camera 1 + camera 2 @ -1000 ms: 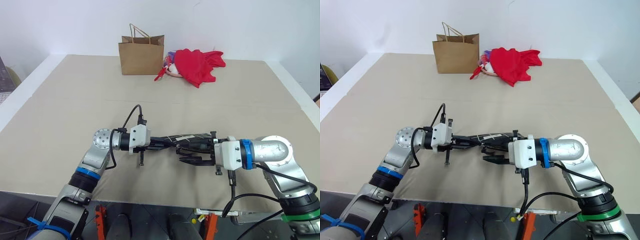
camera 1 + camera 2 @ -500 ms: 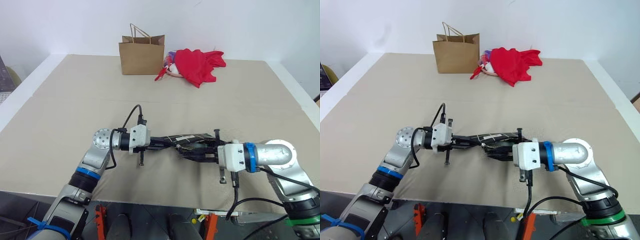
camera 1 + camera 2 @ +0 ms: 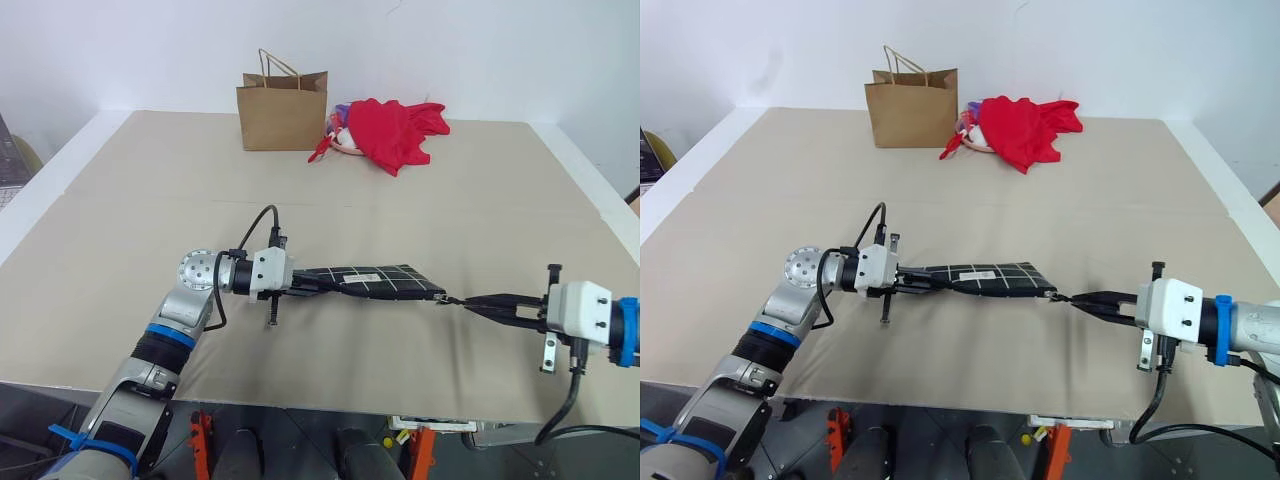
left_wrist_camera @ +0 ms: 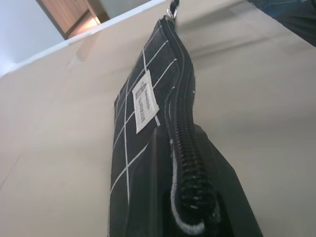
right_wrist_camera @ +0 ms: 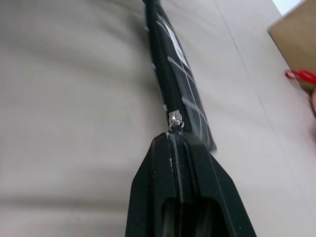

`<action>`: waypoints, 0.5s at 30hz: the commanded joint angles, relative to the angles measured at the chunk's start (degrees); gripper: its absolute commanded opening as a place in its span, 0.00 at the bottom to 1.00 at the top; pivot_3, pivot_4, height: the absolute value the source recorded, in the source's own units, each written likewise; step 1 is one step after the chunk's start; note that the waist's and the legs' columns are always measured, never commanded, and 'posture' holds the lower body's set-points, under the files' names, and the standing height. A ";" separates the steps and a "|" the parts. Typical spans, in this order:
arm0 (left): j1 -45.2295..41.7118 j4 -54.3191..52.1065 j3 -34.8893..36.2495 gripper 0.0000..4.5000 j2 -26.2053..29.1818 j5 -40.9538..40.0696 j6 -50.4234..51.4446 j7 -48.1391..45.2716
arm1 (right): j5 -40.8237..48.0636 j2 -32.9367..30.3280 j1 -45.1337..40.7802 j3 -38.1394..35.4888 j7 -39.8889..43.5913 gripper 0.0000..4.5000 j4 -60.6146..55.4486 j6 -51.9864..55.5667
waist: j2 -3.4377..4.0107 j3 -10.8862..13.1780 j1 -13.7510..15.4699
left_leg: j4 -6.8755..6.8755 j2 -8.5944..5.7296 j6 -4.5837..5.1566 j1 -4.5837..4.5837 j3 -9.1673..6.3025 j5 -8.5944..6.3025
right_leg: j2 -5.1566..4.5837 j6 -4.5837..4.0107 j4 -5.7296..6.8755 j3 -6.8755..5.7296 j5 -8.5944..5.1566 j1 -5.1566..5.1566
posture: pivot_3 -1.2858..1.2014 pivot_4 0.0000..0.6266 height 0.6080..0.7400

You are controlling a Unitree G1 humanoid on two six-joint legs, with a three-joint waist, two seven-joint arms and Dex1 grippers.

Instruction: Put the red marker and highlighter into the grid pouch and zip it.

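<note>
Grid pouch [image 3: 372, 282] hangs stretched between the two tools, just above the tan worktop [image 3: 130, 220]: the left tool [image 3: 306, 284] is clenched on its near end, the right tool [image 3: 472, 302] clenched on the zipper pull [image 5: 175, 120] at the far corner. The zip looks drawn fully along the top edge, so closing seems done (marker and highlighter are presumably inside). What's left, likely, is letting go. A brown paper bag [image 3: 283, 108] and red cloth heap [image 3: 398, 130] sit side by side at the back

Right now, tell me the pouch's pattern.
The pouch is black with white grid lines and a small white label, clearest in the left wrist view.
</note>
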 commanded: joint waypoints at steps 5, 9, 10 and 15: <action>-1.53 -3.47 1.28 0.37 1.57 -3.92 14.28 -1.62 | 12.43 2.72 -2.80 -1.45 -11.94 0.19 -5.86 21.03 | 0.00 0.00 -0.11 | 0.00 -0.01 0.00 0.00 -0.04 0.00 | 0.01 0.00 0.01 -0.01 0.00 0.00 | 0.52 0.24 1.00; -1.24 -7.70 4.77 0.81 2.81 -8.60 27.11 1.59 | 14.64 5.51 -1.57 -2.10 -18.45 0.64 -7.26 28.97 | -0.01 0.01 0.04 | 0.00 -0.04 0.00 -0.06 -0.09 0.00 | 0.00 0.01 0.00 -0.01 -0.02 0.01 | 0.52 0.24 1.00; -0.85 -8.63 5.65 0.87 3.34 -9.19 29.23 2.68 | 15.60 6.74 -1.33 -2.81 -20.56 0.72 -7.58 30.62 | -0.01 0.01 0.04 | 0.00 -0.04 0.00 -0.08 -0.12 0.00 | 0.00 0.02 0.00 -0.03 -0.04 0.01 | 0.52 0.24 1.00; 4.51 -12.66 9.06 1.00 6.17 -8.21 35.80 10.86 | 17.78 13.31 1.71 -7.34 -32.00 0.99 -7.40 37.99 | 0.07 -0.03 0.11 | -0.08 -0.04 0.01 -0.07 -0.14 -0.01 | -0.01 0.00 0.01 -0.05 -0.11 0.01 | 0.52 0.24 1.00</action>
